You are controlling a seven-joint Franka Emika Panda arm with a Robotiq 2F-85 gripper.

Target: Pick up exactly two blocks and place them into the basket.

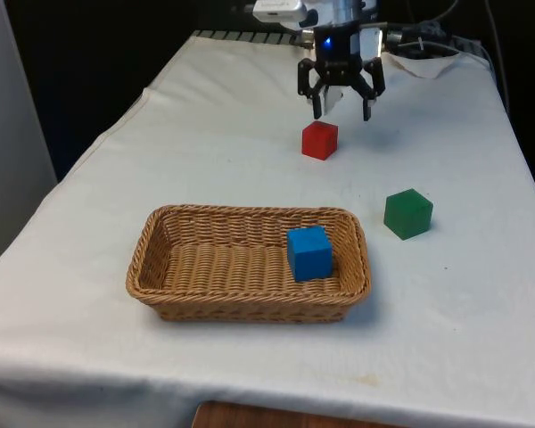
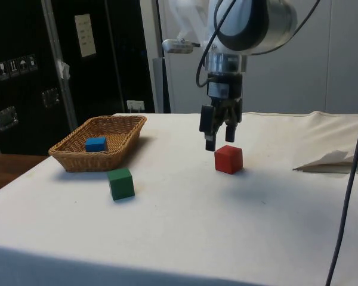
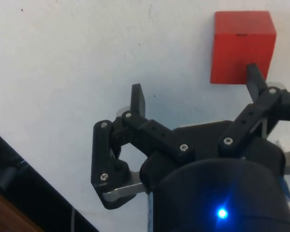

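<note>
A red block (image 1: 319, 140) (image 2: 228, 159) (image 3: 241, 46) rests on the white cloth past the basket. My gripper (image 1: 342, 113) (image 2: 218, 140) (image 3: 195, 92) hangs open higher than the red block, a little to its right in the front view, with nothing between its fingers. A blue block (image 1: 309, 252) (image 2: 96, 143) lies inside the wicker basket (image 1: 156, 241) (image 2: 123, 128), toward the front view's right end. A green block (image 1: 407, 213) (image 2: 120, 183) stands on the cloth outside the basket, off that same end.
The white cloth (image 1: 421, 62) (image 2: 331, 161) lies rumpled near the table's far corner. Dark cabinets (image 2: 42, 71) stand beyond the basket in the side view.
</note>
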